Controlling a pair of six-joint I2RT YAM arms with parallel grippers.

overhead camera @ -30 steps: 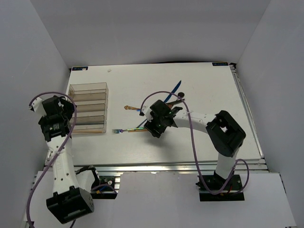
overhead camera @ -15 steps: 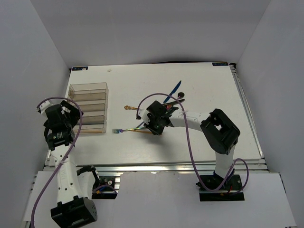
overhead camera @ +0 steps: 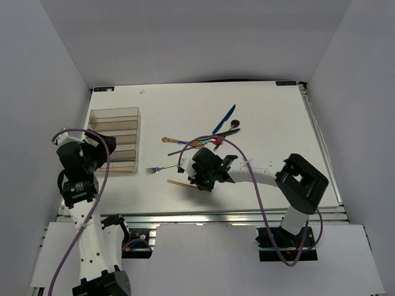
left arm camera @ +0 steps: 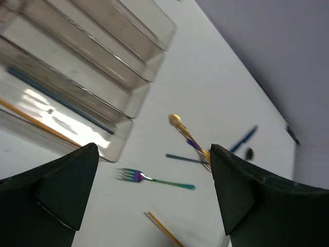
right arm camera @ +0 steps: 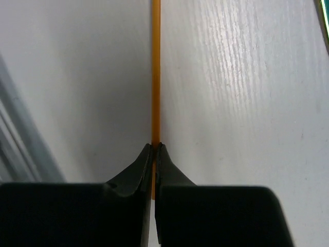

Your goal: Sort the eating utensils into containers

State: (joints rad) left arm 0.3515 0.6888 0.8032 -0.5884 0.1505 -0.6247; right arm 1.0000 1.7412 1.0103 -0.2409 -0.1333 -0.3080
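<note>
Top external view: on the white worktop (overhead camera: 271,123), my right arm (overhead camera: 265,172) has drawn back from the cutlery heap (overhead camera: 203,142) toward the near edge. Its tool (right arm camera: 154,146), open a second ago, is now clamped shut on an orange stick (right arm camera: 156,77). My left tool (left arm camera: 154,154) stays spread wide, holding nothing, just beside the clear organiser (overhead camera: 115,140), which has two thin sticks (left arm camera: 56,100) inside. A rainbow fork (overhead camera: 162,168) lies between organiser and right tool. A blue knife (overhead camera: 225,118) lies beyond the uncovered heap.
</note>
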